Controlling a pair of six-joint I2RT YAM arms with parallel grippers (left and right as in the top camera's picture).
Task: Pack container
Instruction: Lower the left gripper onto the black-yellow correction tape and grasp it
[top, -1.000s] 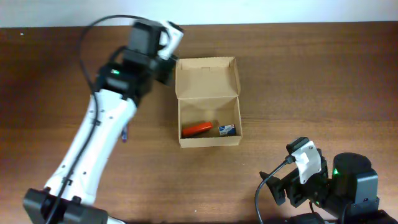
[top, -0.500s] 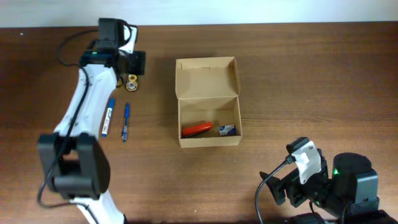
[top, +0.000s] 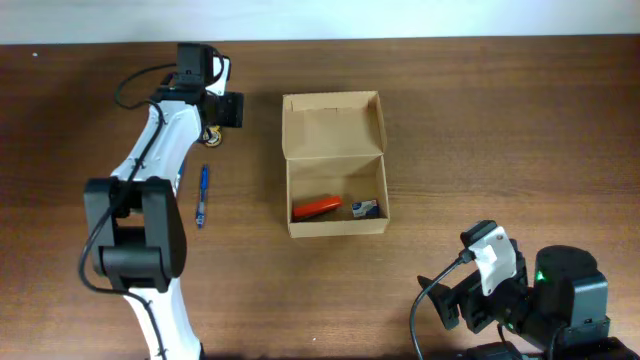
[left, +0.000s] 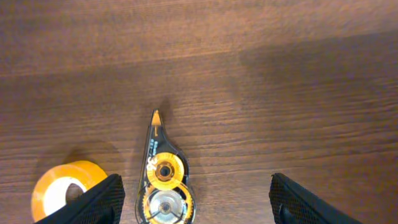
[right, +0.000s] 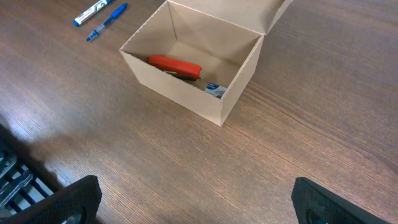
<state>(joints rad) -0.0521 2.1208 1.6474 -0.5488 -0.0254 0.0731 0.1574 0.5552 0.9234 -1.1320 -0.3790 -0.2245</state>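
Step in hand: picking up the next loose item for packing. The left gripper (left: 198, 190) hangs over the far left part of the table (top: 480, 130), well apart from the box (top: 335, 178). Its fingers are spread apart and hold nothing. In the left wrist view the correction tape (left: 163, 180) lies flat between the two fingers, nearer one of them, tip pointing away from the camera. A yellow tape roll (left: 65, 190) lies just beside it, outside the fingers. The right gripper (right: 196, 186) is held high at the near right corner, fingers wide apart and empty. The box stands at the middle of the table, flap lid folded back and fully open. It holds a red stapler-like item (top: 317, 207) and a small blue-and-white item (top: 366, 208), both against the near wall; the rest of the floor is bare. A blue pen (top: 203, 195) and a marker (right: 93, 11) lie on the table left of the box. Next move, as judged: centre the fingers on the correction tape, lower, and close without catching the tape roll.
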